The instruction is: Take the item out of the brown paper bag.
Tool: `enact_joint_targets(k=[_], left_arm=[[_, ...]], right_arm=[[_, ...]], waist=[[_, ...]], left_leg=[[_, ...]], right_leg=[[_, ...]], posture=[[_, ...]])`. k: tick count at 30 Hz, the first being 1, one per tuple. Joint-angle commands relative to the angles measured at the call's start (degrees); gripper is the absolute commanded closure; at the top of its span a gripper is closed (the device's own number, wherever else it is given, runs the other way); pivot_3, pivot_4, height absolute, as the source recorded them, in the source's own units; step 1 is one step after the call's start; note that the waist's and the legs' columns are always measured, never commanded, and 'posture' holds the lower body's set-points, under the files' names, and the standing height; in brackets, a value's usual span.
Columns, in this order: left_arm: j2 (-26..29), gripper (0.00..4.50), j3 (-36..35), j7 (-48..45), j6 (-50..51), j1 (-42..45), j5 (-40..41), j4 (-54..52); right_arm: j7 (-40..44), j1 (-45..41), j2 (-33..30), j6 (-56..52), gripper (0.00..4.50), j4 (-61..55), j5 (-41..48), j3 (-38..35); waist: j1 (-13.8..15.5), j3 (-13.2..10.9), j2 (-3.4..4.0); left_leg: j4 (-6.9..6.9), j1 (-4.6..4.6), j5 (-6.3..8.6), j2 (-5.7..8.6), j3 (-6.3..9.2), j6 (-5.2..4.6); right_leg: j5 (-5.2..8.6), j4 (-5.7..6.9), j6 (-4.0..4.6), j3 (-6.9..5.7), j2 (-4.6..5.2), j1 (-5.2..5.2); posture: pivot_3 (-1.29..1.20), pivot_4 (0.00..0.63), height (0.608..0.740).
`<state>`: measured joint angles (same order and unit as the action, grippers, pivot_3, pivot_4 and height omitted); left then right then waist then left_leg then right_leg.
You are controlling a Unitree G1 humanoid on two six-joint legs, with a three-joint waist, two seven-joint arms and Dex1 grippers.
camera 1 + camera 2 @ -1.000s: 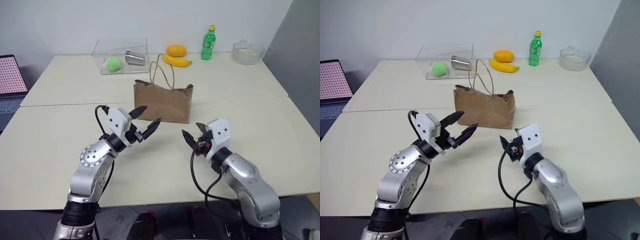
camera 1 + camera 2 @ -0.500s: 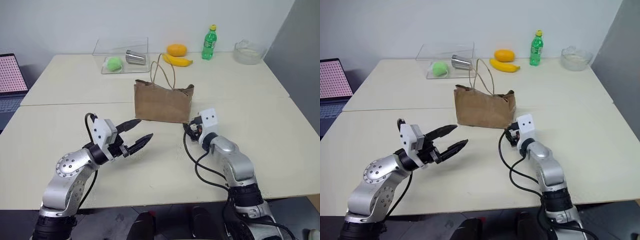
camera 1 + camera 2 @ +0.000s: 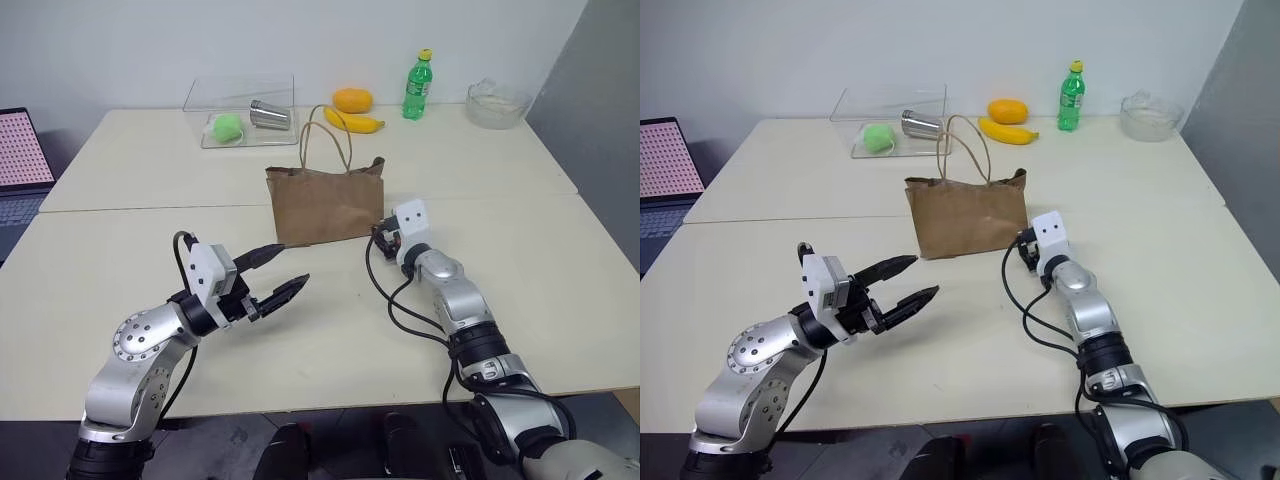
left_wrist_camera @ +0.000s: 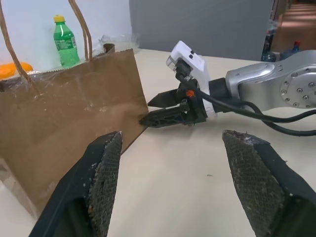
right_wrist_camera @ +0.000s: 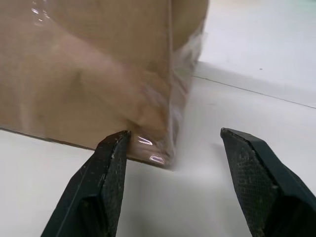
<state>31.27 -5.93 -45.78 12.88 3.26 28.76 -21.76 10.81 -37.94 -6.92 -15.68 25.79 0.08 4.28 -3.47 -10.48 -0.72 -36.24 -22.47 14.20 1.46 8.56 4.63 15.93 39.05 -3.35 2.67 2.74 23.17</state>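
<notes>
The brown paper bag [image 3: 325, 205] stands upright mid-table with its two loop handles raised. The item is hidden. My right gripper [image 3: 379, 237] is open at the bag's lower right corner. In the right wrist view one of its fingers [image 5: 111, 168] lies against the bag's front face and the other stands off to the side, with the bag's corner edge [image 5: 165, 113] between them. My left gripper [image 3: 292, 265] hovers open and empty over the table, in front of and left of the bag. The left wrist view shows the right gripper [image 4: 148, 110] touching the bag's edge [image 4: 74, 118].
Along the far edge sit a green bottle [image 3: 417, 85] with a yellow cap, an orange [image 3: 352, 100], a banana [image 3: 355, 122] and a glass bowl [image 3: 497, 102]. A clear box [image 3: 240, 100] holds a green ball and a metal can. A laptop [image 3: 20, 165] is at far left.
My right arm has stretched forward from the near table to the bag's lower right corner. The left gripper has drawn back and to the left, away from the bag.
</notes>
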Motion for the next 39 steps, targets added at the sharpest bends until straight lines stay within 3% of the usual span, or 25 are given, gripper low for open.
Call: enact_joint_targets(k=[1,6,10,13,17,25,33,39], left_arm=[[-0.26,1.11,-0.07,-0.19,-1.56,1.14,-0.35,-0.42],[-0.77,1.11,0.19,0.60,-2.12,2.97,-1.26,1.07],[-1.87,1.11,0.05,3.10,-2.11,8.05,-3.14,4.97],[-2.51,1.11,-0.48,5.32,-3.97,10.05,-5.72,8.12],[-3.63,1.94,-1.38,8.69,-5.54,13.60,-8.06,13.35],[-4.20,4.44,-1.44,12.09,-9.68,33.35,-12.69,33.47],[-2.41,4.44,4.23,13.12,-18.71,64.54,-25.60,79.76],[-3.55,4.44,9.54,11.58,-17.05,76.14,-34.07,95.23]], right_arm=[[0.58,-0.99,-0.12,0.49,1.45,-2.78,0.59,-0.99],[6.52,5.37,-1.29,-6.70,1.45,-16.59,2.80,1.46],[16.90,15.88,-7.11,-13.26,1.45,-42.75,10.61,3.84],[19.20,21.93,-10.73,-15.70,1.45,-56.56,14.20,3.50],[15.99,28.24,-12.01,-19.81,1.41,-68.95,16.91,1.64],[10.33,28.10,-12.18,-24.53,1.41,-75.45,16.15,1.49],[9.16,24.63,-14.41,-29.70,1.41,-79.17,18.06,-0.39],[8.62,23.97,-15.39,-32.83,1.41,-80.83,20.65,-2.79]], waist=[[0.01,0.00,0.00],[0.11,0.00,0.00],[0.48,0.00,0.00],[0.46,0.00,0.00],[0.23,0.02,-0.03],[0.65,0.06,-0.11],[0.32,0.04,-0.17],[0.08,0.01,-0.20]], left_leg=[[0.00,0.00,0.00,-0.01,0.00,0.00],[0.01,-0.01,0.00,-0.02,0.02,0.00],[-0.01,-0.08,0.00,-0.01,0.11,0.00],[-0.02,-0.11,0.01,0.00,0.12,-0.01],[-0.02,-0.01,0.01,-0.11,0.11,-0.01],[-0.14,-0.08,-0.01,-0.06,0.21,0.01],[-0.19,-0.24,0.00,0.06,0.30,0.00],[-0.18,-0.36,0.01,0.08,0.38,-0.01]], right_leg=[[0.00,0.00,0.00,0.01,0.00,0.00],[0.00,0.00,0.00,0.00,-0.02,0.00],[0.00,-0.03,0.00,-0.04,-0.03,0.01],[0.00,-0.05,-0.01,-0.05,-0.03,0.01],[0.01,-0.03,-0.01,-0.05,-0.11,-0.03],[0.00,-0.02,-0.01,-0.14,-0.14,-0.06],[0.01,-0.08,-0.02,-0.24,-0.12,-0.01],[0.02,-0.08,-0.04,-0.30,-0.12,0.06]], posture=[[0.00,0.150,0.740],[0.00,0.150,0.740],[0.00,0.150,0.740],[0.00,0.150,0.740],[0.00,0.150,0.740],[0.00,0.150,0.740],[0.00,0.150,0.740],[0.00,0.150,0.740]])
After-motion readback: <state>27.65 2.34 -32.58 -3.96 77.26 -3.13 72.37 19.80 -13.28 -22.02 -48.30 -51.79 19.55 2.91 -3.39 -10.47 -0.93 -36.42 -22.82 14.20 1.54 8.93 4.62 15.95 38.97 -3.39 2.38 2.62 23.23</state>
